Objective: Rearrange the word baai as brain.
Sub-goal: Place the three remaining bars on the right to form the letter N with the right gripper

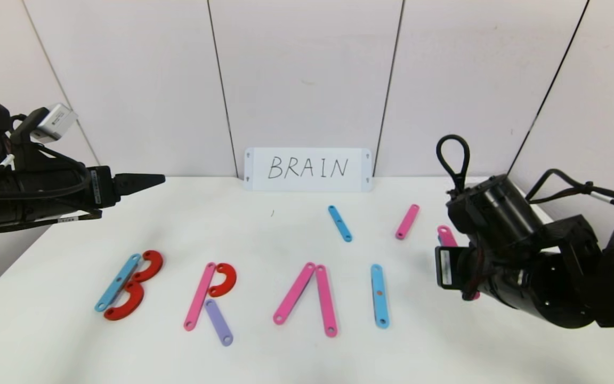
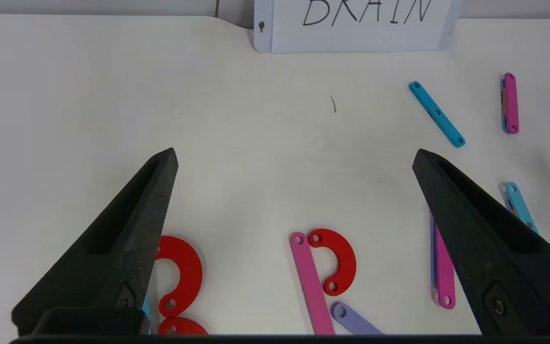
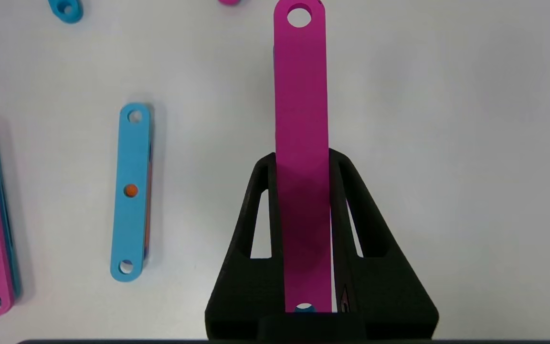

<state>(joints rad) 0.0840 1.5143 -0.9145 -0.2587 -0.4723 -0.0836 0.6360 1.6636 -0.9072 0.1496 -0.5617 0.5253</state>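
On the smooth white counter (image 1: 46, 346), the word (image 1: 221, 293) lies nearest: flat, holed plastic strips and red C-curves. To its right, the right pincer (image 3: 303, 191) pinches a glossy pink strip (image 3: 300, 119). The left pincer (image 2: 294, 191) hovers spread. Farthest, a matte white card (image 1: 308, 169) leans.

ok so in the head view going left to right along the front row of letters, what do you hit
left claw hangs open above and behind the row's left end → B → R → A without its crossbar → blue I strip → right claw shut on a pink strip
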